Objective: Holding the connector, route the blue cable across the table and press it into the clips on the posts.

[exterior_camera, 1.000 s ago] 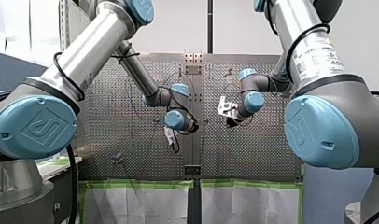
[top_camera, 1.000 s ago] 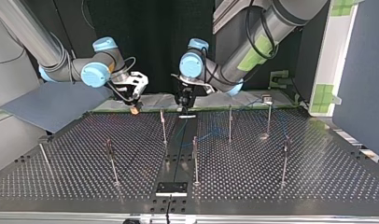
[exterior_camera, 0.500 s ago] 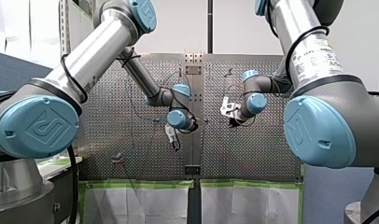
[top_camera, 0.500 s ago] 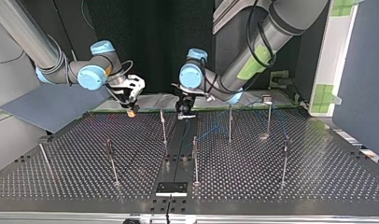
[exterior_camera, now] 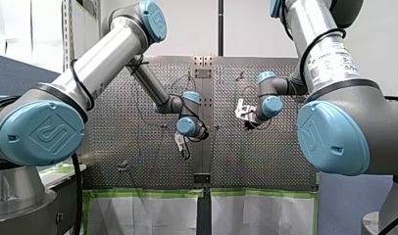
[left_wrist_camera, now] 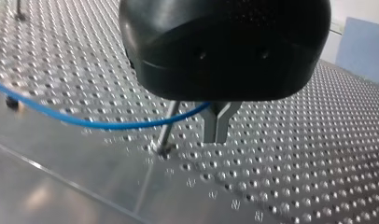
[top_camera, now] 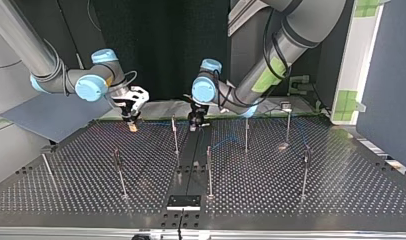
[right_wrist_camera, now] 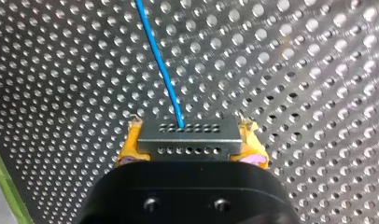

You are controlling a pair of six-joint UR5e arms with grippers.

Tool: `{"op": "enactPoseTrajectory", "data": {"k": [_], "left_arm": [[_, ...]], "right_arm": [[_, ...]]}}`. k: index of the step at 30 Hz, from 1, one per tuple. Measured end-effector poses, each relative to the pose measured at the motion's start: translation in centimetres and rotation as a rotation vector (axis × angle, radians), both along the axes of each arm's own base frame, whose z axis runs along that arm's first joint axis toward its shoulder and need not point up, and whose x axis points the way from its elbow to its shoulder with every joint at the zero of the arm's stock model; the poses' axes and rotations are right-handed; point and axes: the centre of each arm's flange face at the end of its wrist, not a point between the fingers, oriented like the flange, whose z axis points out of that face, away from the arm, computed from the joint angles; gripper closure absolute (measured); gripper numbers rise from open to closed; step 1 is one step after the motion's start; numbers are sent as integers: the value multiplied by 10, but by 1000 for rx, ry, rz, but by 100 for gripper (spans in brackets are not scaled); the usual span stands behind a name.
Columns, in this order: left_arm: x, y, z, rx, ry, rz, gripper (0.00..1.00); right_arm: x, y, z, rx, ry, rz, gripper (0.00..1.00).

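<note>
Clamping the grey connector point(right_wrist_camera: 187, 135), my right jaws are closed on it with yellow pads point(right_wrist_camera: 127, 147). The blue cable point(right_wrist_camera: 159, 65) runs out of the connector ahead over the perforated desk point(right_wrist_camera: 295, 70). My left jaws are pinched together on the cable just beside a post point(left_wrist_camera: 168, 126).

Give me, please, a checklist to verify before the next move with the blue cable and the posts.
1. Hold: grey perforated metal connector clamped between the yellow pads of my right pincer: ok.
2. Joint: thin blue cable enters the connector: ok.
3. Guide: cable reaches my left pincer; gripped there: cannot tell.
4. Routing: cable pressed in at the thin metal posts: cannot tell.
5. Clearance: right pincer apart from the nearest post, top view: ok.
</note>
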Motion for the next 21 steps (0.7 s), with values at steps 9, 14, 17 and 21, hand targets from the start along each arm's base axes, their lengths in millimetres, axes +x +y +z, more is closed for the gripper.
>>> {"op": "enactPoseTrajectory", "data": {"k": [9, 14, 17, 21], "left_arm": [[15, 1, 14, 66, -5, 30, 76], [7, -1, 12, 123, 16, 39, 27], [1, -4, 12, 156, 30, 31, 0], [-8, -9, 12, 203, 47, 23, 0]], "right_arm": [[-16, -12, 2, -4, -3, -32, 100], [-24, -17, 2, -4, -4, -47, 100], [-26, -19, 2, -5, -4, -52, 100], [-28, -20, 2, -8, -2, -53, 100]]}}
